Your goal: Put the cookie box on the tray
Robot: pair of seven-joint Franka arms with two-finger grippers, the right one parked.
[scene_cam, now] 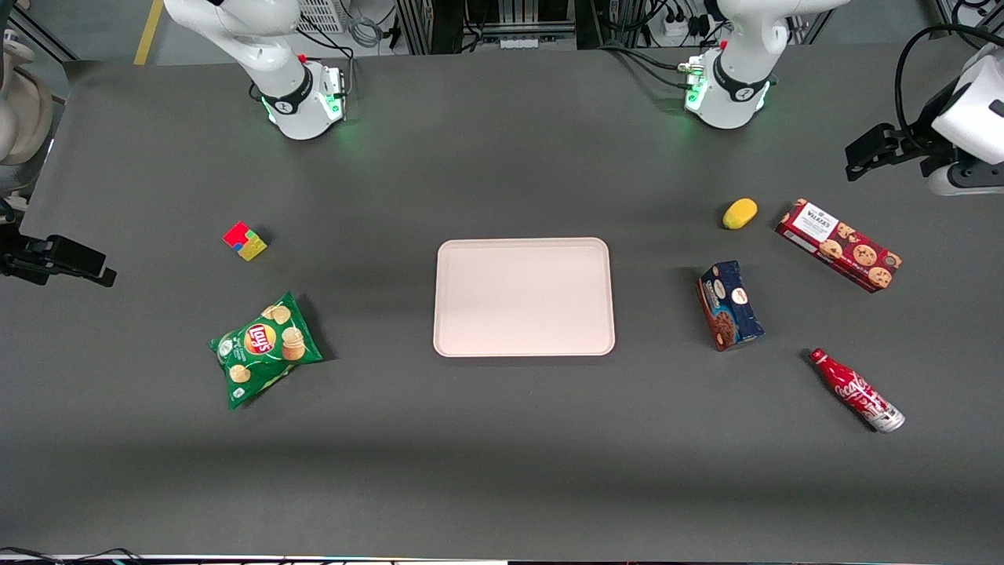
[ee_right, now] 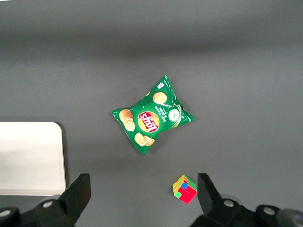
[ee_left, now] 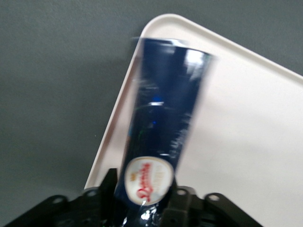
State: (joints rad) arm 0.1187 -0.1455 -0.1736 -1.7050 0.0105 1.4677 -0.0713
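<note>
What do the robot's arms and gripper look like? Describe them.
Both arms are glossy white, rounded shells. The left arm's base wears a black band with a white mark and glows green; black cables trail from it. The left arm's gripper is black on a white wrist under a looping black cable, at the working arm's end of the grey table.

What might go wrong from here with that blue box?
1. The end effector, above the tray's corner, holds the box by one end only, so it may swing or slip.
2. The box hangs over the rim; released here, it may tip onto the table.
</note>
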